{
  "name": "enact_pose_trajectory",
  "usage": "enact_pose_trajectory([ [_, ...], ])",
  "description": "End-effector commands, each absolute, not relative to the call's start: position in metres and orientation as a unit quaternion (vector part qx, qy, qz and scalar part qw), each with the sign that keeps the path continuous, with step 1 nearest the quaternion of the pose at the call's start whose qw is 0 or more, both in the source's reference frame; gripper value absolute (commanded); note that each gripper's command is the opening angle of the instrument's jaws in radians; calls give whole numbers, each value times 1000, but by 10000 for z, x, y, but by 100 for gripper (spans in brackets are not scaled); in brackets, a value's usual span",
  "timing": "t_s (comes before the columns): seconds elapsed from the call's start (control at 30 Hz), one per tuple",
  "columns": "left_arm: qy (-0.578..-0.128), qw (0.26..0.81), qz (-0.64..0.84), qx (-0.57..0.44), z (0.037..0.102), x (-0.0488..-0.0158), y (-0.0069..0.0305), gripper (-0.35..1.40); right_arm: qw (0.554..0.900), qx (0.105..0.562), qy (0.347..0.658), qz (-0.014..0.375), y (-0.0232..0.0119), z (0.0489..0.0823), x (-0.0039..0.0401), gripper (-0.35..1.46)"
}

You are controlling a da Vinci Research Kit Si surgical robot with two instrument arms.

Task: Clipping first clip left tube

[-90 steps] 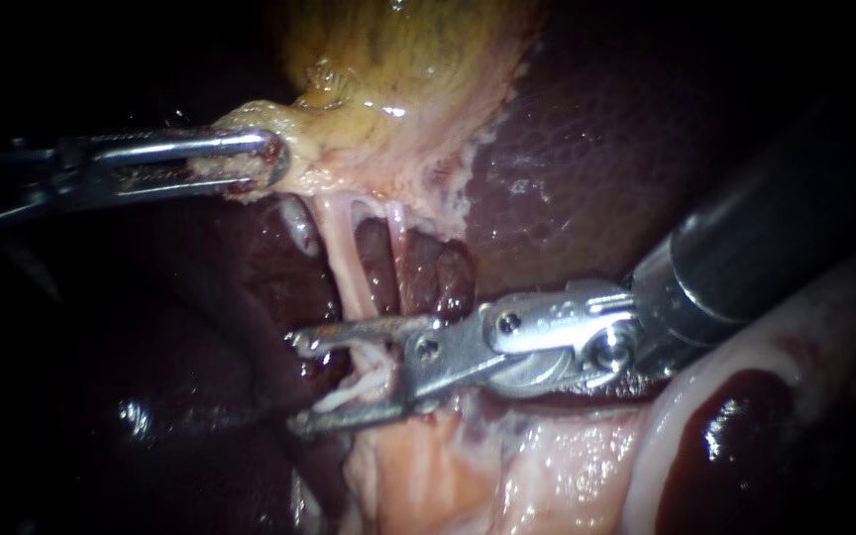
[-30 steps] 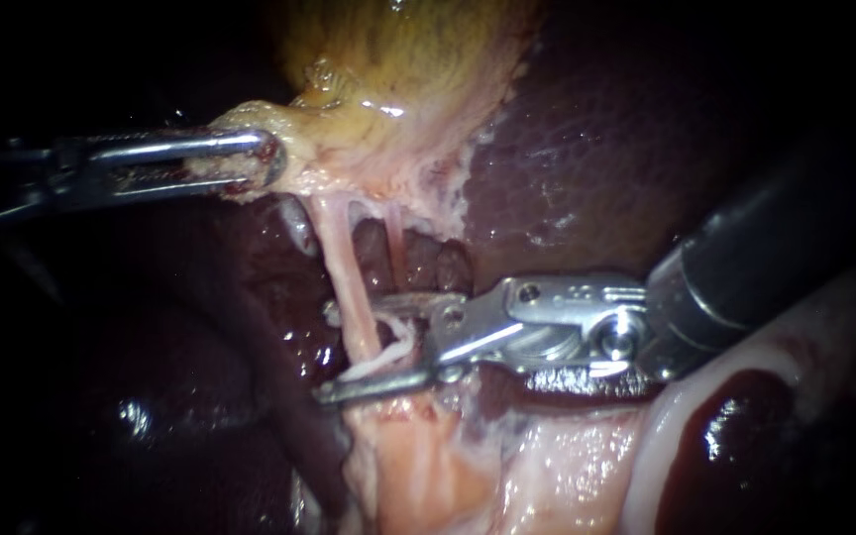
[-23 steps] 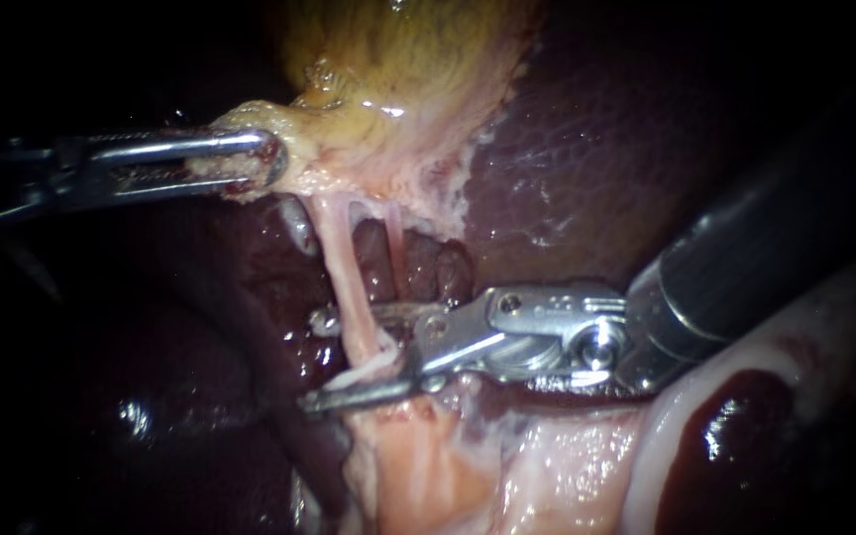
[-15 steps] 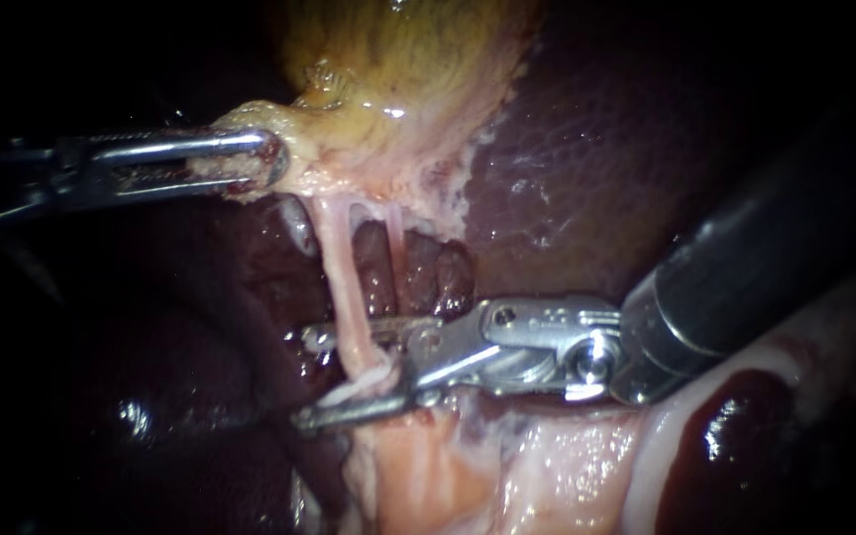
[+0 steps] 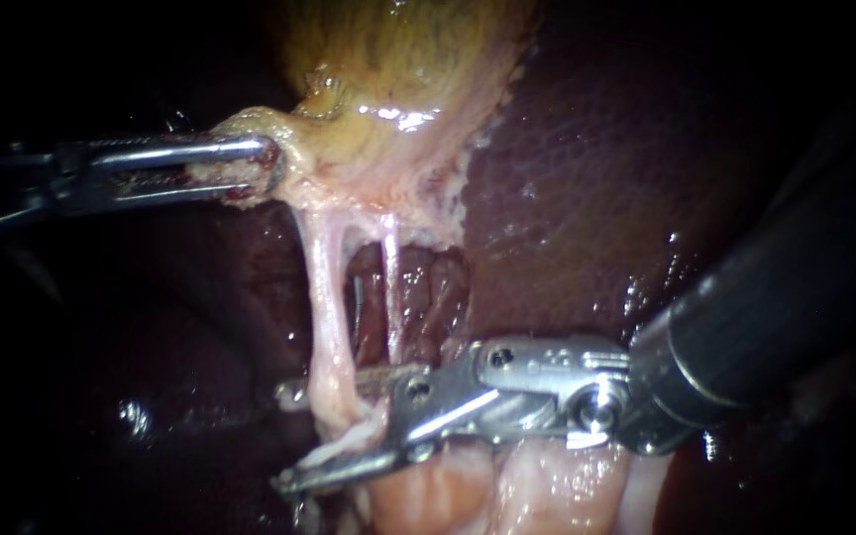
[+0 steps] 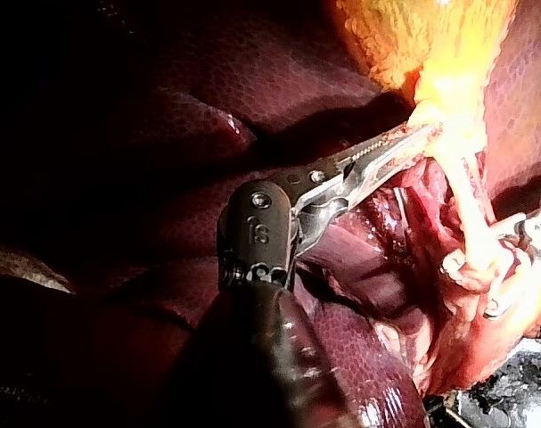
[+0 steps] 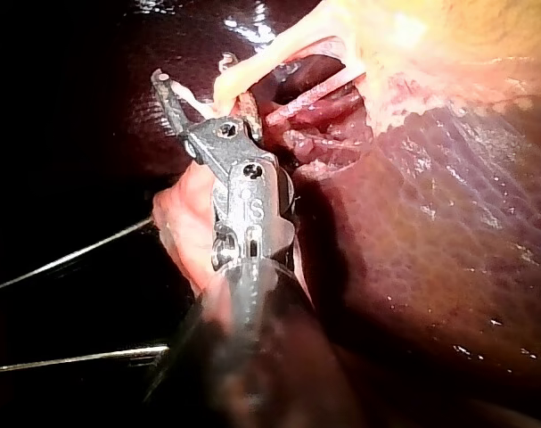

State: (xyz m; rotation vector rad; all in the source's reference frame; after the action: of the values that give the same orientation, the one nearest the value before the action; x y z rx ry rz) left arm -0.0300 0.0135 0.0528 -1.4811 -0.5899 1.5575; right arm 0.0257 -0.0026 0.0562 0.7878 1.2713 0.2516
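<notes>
Endoscope view: my right pincer (image 5: 289,438) gaped astride the left tube (image 5: 321,297), my left pincer (image 5: 258,166) gripped the gallbladder (image 5: 398,69); squaring up first seemed wise.

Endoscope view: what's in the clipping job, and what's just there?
In the job: right instrument, jaws open around the left tube; left instrument, jaws shut on the gallbladder.
Just there: right tube; liver.

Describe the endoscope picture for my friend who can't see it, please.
The right instrument holds its open jaws around the pale left tube near its lower end. The left instrument grips the edge of the yellowish gallbladder above, dark red liver behind.
</notes>
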Motion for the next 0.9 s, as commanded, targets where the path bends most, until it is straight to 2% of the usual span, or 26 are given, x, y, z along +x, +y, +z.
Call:
enact_pose_trajectory([
  [0.03,-238,440,627,-597,528,-301,135,-35,726,357,576,115,-26,564,255,39],
  [0.37,-238,440,627,-597,528,-300,135,-35,727,356,576,114,-24,568,250,17],
  [0.53,-238,440,627,-597,528,-300,135,-35,725,361,577,110,-24,568,248,-12],
  [0.7,-238,440,627,-597,527,-301,135,-35,724,363,577,108,-24,568,248,-34],
  [0.9,-238,440,627,-597,528,-300,135,-35,720,375,573,110,-22,567,246,-35],
])
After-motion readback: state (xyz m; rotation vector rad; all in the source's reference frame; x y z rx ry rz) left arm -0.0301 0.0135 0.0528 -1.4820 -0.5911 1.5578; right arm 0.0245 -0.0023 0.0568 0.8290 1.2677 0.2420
